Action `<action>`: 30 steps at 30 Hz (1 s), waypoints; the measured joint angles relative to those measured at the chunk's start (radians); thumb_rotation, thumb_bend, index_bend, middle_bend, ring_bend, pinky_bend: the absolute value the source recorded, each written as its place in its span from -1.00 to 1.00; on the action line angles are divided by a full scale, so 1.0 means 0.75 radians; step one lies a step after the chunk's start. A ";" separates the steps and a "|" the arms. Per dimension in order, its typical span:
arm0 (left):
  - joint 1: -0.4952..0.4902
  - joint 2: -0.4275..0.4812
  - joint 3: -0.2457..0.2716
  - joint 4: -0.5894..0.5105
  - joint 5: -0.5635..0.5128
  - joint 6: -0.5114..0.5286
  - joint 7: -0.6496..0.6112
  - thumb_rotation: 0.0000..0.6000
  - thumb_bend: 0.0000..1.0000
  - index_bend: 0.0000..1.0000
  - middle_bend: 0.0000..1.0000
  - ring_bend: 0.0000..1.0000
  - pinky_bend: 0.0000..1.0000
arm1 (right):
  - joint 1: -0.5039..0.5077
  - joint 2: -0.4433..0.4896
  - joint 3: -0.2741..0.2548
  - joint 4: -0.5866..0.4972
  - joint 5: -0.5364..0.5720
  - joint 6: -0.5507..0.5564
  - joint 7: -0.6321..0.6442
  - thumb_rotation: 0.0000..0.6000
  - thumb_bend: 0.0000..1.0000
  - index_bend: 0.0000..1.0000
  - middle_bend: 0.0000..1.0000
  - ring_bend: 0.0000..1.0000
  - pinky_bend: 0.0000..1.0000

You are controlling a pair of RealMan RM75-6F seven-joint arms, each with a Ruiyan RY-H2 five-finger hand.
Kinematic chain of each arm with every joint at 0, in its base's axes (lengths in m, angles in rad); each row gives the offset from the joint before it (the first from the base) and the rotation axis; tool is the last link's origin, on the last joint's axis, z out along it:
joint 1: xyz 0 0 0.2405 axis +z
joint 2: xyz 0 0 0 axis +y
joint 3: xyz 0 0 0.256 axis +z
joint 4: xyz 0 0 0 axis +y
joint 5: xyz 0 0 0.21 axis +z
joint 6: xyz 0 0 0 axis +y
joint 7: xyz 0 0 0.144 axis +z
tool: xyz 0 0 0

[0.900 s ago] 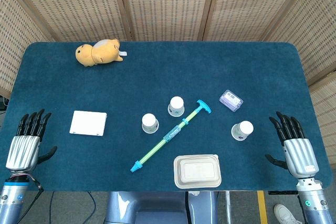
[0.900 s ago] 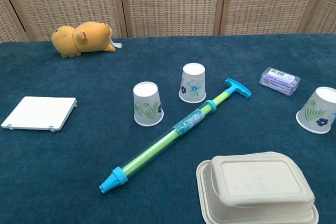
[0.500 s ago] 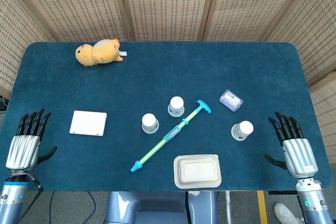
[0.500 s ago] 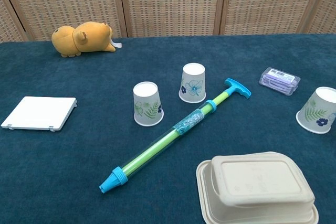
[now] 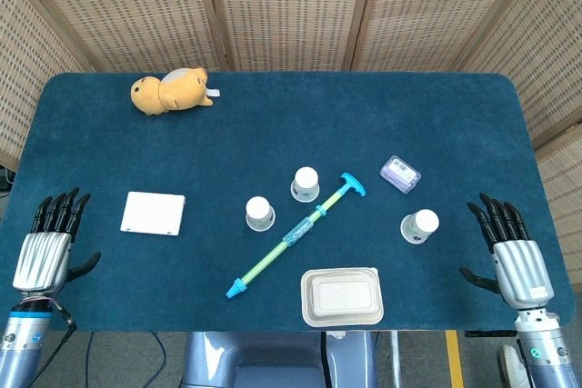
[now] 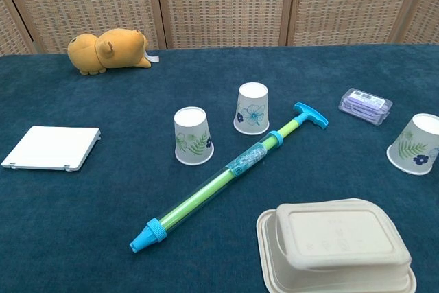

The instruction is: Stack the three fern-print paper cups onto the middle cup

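Note:
Three fern-print paper cups stand upside down and apart on the blue table. The left cup [image 5: 260, 213] [image 6: 192, 136] is beside the middle cup [image 5: 306, 184] [image 6: 252, 108]. The right cup [image 5: 420, 225] [image 6: 416, 144] stands alone near the right side. My left hand [image 5: 45, 247] hovers at the table's left front edge, open, fingers spread and empty. My right hand [image 5: 509, 252] is at the right front edge, open and empty, a little right of the right cup. Neither hand shows in the chest view.
A blue-green toy pump [image 5: 296, 234] [image 6: 230, 176] lies diagonally between the cups. A beige food tray [image 5: 342, 296] [image 6: 337, 243] sits upside down at the front. A white flat box [image 5: 153, 213] [image 6: 51, 147] lies left, a purple case [image 5: 400, 174] [image 6: 365, 106] right, a plush toy [image 5: 171, 90] [image 6: 106, 51] far back left.
Both hands have shifted only slightly at the table's front edge. The cups and other things have not moved.

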 measured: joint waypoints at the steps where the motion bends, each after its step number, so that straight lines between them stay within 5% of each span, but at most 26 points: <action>1: -0.003 0.000 -0.005 -0.005 -0.006 -0.006 0.000 1.00 -0.51 -0.96 -1.00 -1.00 -1.00 | 0.000 0.001 0.000 0.001 -0.001 0.001 0.003 1.00 -0.63 -0.82 -1.00 -1.00 -1.00; 6: -0.045 0.013 -0.042 -0.047 -0.034 -0.058 0.037 1.00 -0.49 -0.73 -1.00 -1.00 -1.00 | 0.000 0.003 0.001 0.004 -0.003 0.004 0.018 1.00 -0.63 -0.82 -1.00 -1.00 -1.00; 17: -0.222 0.043 -0.165 -0.182 -0.120 -0.257 0.138 1.00 -0.44 -0.53 -1.00 -1.00 -0.99 | -0.014 0.018 0.003 -0.002 -0.022 0.043 0.061 1.00 -0.63 -0.83 -1.00 -1.00 -1.00; 23: -0.387 0.013 -0.245 -0.200 -0.326 -0.475 0.177 1.00 -0.43 -0.52 -1.00 -1.00 -0.98 | -0.022 0.031 0.000 -0.002 -0.033 0.059 0.103 1.00 -0.63 -0.84 -1.00 -1.00 -1.00; 30: -0.623 -0.141 -0.299 -0.122 -0.623 -0.598 0.457 1.00 -0.43 -0.58 -1.00 -1.00 -0.98 | -0.030 0.048 0.005 0.007 -0.039 0.085 0.191 1.00 -0.63 -0.85 -1.00 -1.00 -1.00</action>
